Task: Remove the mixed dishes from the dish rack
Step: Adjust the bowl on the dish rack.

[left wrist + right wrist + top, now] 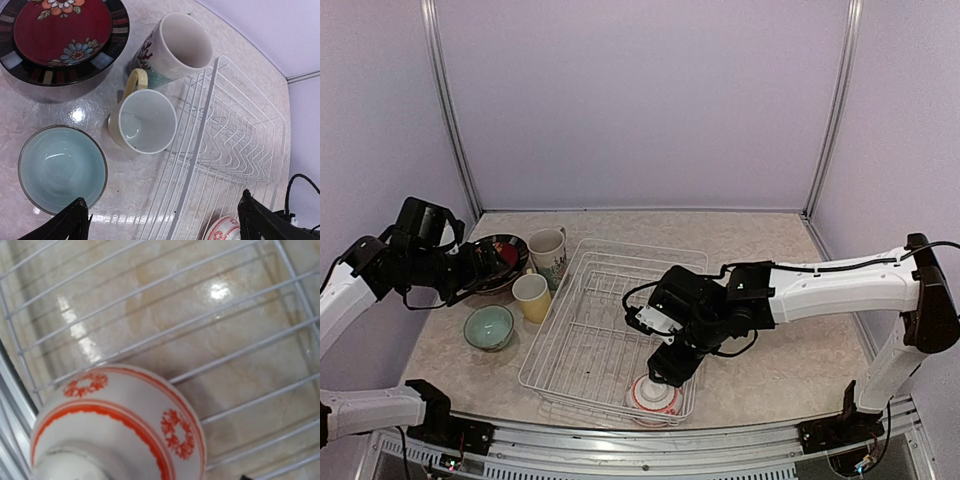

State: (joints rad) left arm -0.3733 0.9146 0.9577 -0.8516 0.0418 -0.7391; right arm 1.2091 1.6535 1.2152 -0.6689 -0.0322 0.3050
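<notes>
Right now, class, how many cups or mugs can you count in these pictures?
2. The tall patterned mug stands on the table by the far left corner of the rack. The yellow cup stands just nearer, beside the rack's left side. None seems hidden.

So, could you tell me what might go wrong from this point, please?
The red-and-white bowl seems upside down in the near corner of the rack, under the right hand: a grip may slip off its round side or snag the wires. The left hand hangs open near the yellow cup and green bowl; dropping could knock them.
</notes>
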